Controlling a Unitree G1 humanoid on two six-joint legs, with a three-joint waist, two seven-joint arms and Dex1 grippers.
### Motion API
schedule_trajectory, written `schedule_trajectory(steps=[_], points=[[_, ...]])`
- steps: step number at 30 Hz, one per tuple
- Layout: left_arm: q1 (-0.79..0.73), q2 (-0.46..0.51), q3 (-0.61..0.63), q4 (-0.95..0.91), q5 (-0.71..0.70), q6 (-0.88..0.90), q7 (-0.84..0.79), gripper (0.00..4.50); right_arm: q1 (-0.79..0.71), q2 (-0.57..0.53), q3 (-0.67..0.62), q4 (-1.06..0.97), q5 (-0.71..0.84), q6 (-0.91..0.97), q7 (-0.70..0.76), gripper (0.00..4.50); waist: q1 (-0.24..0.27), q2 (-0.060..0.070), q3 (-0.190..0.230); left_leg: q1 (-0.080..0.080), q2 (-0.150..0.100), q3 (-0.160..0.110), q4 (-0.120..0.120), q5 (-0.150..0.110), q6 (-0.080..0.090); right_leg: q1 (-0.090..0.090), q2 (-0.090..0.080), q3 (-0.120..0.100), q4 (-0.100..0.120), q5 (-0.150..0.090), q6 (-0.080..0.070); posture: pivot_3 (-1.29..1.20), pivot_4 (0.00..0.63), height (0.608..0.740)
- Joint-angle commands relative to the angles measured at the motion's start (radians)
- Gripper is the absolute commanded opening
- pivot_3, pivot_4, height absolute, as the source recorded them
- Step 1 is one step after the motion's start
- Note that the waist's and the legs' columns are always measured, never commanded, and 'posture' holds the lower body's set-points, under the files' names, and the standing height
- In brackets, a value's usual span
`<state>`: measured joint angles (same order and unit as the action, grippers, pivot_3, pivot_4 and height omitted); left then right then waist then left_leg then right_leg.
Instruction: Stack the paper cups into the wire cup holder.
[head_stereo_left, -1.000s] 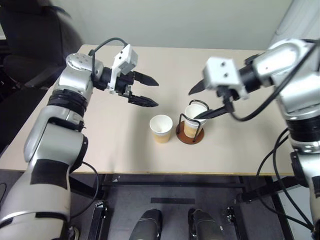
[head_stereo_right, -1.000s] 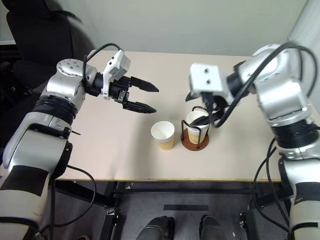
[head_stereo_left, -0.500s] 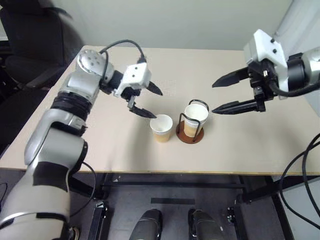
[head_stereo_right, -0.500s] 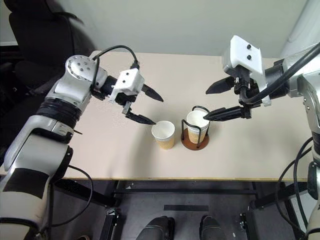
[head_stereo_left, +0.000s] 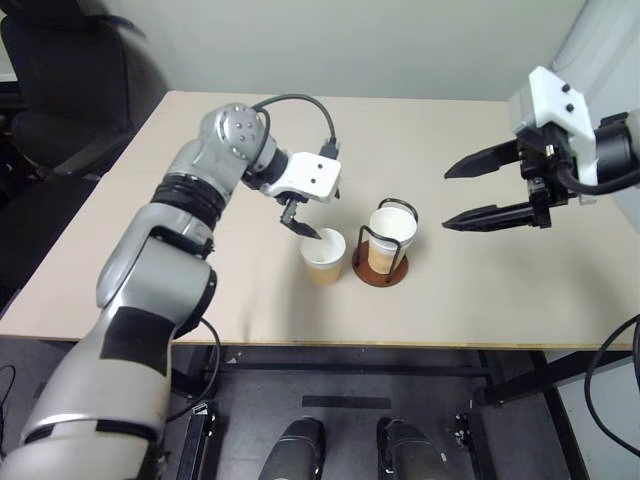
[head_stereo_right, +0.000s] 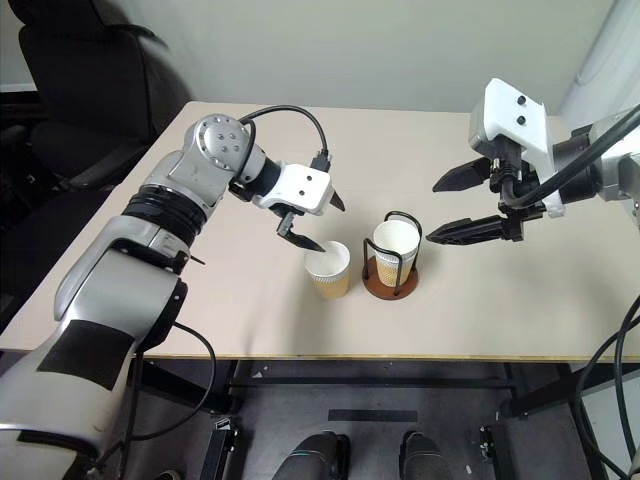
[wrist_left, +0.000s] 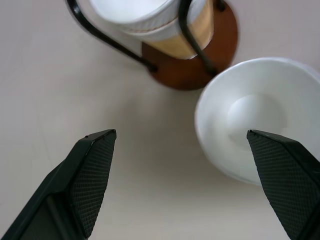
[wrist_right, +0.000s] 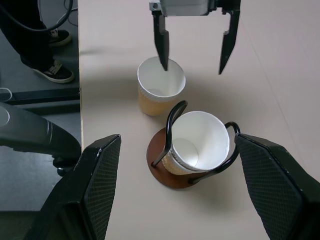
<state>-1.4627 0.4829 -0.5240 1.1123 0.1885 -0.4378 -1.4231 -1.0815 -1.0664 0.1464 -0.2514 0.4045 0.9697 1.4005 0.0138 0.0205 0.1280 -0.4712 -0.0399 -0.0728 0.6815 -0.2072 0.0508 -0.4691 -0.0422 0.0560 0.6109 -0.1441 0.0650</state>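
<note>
A loose paper cup (head_stereo_left: 323, 256) stands upright on the table, just left of the wire cup holder (head_stereo_left: 380, 272). Nested paper cups (head_stereo_left: 392, 230) sit inside the holder's black loops. My left gripper (head_stereo_right: 328, 226) is open and points down over the loose cup. One of its fingertips (wrist_right: 163, 62) hovers at the cup's far rim and the other hangs beyond it; I cannot tell whether either touches. In the left wrist view the loose cup (wrist_left: 255, 117) lies by one finger and the holder's base (wrist_left: 190, 70) lies ahead. My right gripper (head_stereo_left: 446, 200) is open and empty, in the air to the right of the holder.
The tan table (head_stereo_left: 470, 300) has bare surface around the cups and its front edge is close to them. A black office chair (head_stereo_left: 70, 80) stands off the far left corner. A person's shoes (wrist_right: 52, 70) show on the floor beside the table.
My left gripper moved a little down toward the loose cup, rolling its wrist. My right gripper drew back to the right, away from the holder.
</note>
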Motion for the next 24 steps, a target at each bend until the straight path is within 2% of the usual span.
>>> schedule_trajectory(steps=[1, 16, 24], points=[[-0.043, -0.017, 0.026, 0.034, 0.043, -0.026, 0.052, 4.5, -0.009, -0.027, -0.033, -0.028, 0.024, 0.002, -0.011, 3.66, 0.001, 0.0, 0.0, 0.0, 0.001, -0.001, 0.0, 0.0, 0.0, 0.0, -0.001, 0.001, 0.0, 0.001, 0.001, 0.0, 0.15, 0.74], [-0.038, -0.091, 0.056, 0.098, 0.094, -0.031, 0.053, 4.5, 0.027, -0.073, -0.028, -0.052, 0.054, -0.012, -0.022, 3.66, 0.006, 0.0, 0.0, 0.0, 0.0, 0.0, 0.002, -0.001, 0.001, 0.001, -0.001, 0.001, 0.0, 0.002, 0.003, 0.0, 0.15, 0.74], [-0.019, -0.143, 0.054, 0.14, 0.14, 0.003, 0.083, 4.5, 0.048, -0.058, -0.034, -0.066, 0.07, -0.026, -0.03, 3.66, 0.008, 0.0, 0.0, 0.0, 0.0, 0.001, 0.002, -0.001, 0.002, 0.001, -0.001, 0.001, 0.001, 0.004, 0.007, 0.0, 0.15, 0.74]])
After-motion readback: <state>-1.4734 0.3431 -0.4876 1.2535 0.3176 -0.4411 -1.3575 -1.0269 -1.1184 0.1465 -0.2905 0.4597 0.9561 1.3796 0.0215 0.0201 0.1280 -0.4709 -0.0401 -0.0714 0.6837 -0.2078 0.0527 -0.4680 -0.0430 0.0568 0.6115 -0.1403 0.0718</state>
